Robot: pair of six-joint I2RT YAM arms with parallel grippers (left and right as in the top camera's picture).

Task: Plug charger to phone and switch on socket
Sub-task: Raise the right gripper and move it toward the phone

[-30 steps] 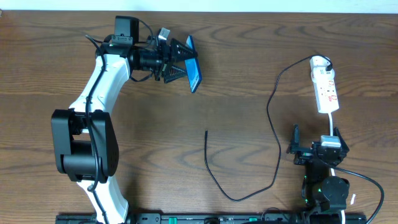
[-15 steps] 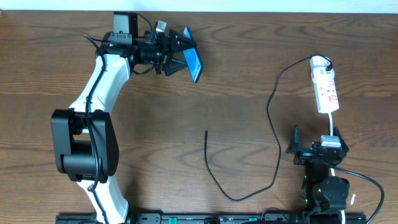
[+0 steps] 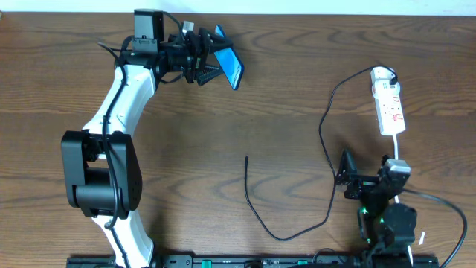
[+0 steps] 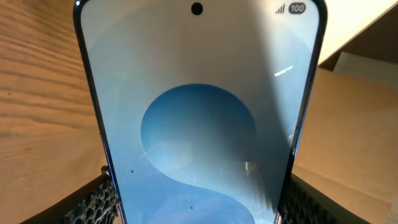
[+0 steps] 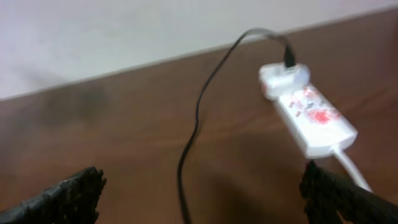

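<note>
1. Wooden table (image 3: 223,126): a wide bare stretch lies mid-table between the arms. The far edge runs close behind the phone.
2. Left gripper (image 3: 217,65): fingers pinch the phone (image 4: 199,124) by its long edges, lifted off the table at the far middle with the screen tilted. It sits closer to the far edge than in the earlier frame.
3. Charger (image 3: 327,149): the black cable leaves the socket's far end and loops toward the near edge. Its free tip lies mid-table, well apart from the phone.
4. Socket (image 3: 389,104): white strip, far right. Red markings illegible.
5. Phone status bar reads "100" beside signal bars.
6. Right gripper (image 3: 366,173): fingers spread wide and empty, near the socket's cord end. It has swung slightly left.
</note>
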